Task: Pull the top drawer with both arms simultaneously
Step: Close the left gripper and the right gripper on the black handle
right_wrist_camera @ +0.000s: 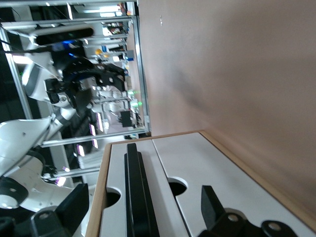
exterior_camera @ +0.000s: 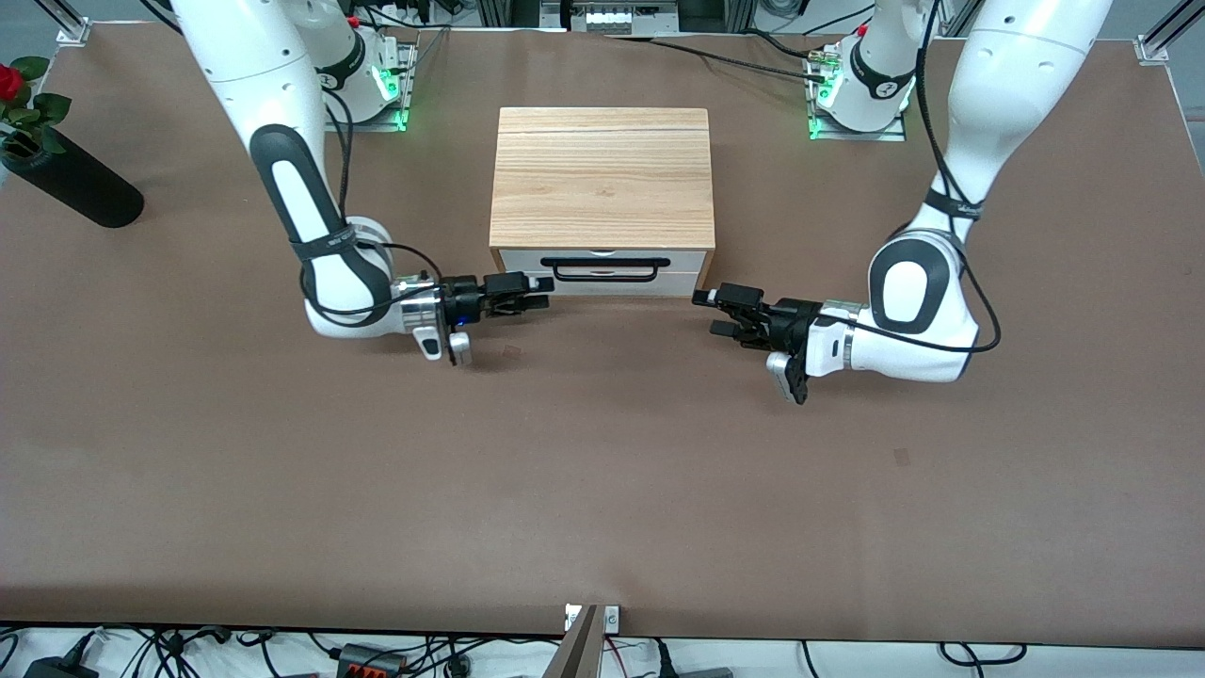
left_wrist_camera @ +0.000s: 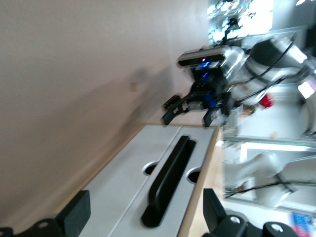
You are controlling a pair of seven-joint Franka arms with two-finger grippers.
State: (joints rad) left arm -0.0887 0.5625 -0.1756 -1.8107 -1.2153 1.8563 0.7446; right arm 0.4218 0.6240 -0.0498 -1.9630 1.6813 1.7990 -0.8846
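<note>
Both pincers first: my right gripper [exterior_camera: 538, 294] hangs level just off the front of the cabinet at the right arm's end, fingers spread wide and holding nothing; my left gripper [exterior_camera: 708, 313] hangs in front of the cabinet at the left arm's end, a little clear of the panel, also wide open and empty. Neither touches anything yet.

Largest to smallest. Brown table surface [exterior_camera: 602, 490] carries everything. Light-oak wooden cabinet box [exterior_camera: 602, 179] sits between my two bases, front toward the camera. The top drawer [exterior_camera: 527, 261], a wide shallow white panel, looks fully shut, flush with the box; I judge the pull has not begun. Its long thin black bar handle [exterior_camera: 604, 269] runs across the middle of the panel, and both wrist views show it lying between my open fingers' line of approach. A black cylindrical vase with a red rose [exterior_camera: 66, 179] lies well apart at the right arm's end.

Risks, as judgement:
- Left gripper is farther out than the right; unequal closing would rack the drawer and jam it.
- Handle seems to overlap the lower white front, though the view is poor; hooking low might miss it.
- Pulling could drag the whole box.
</note>
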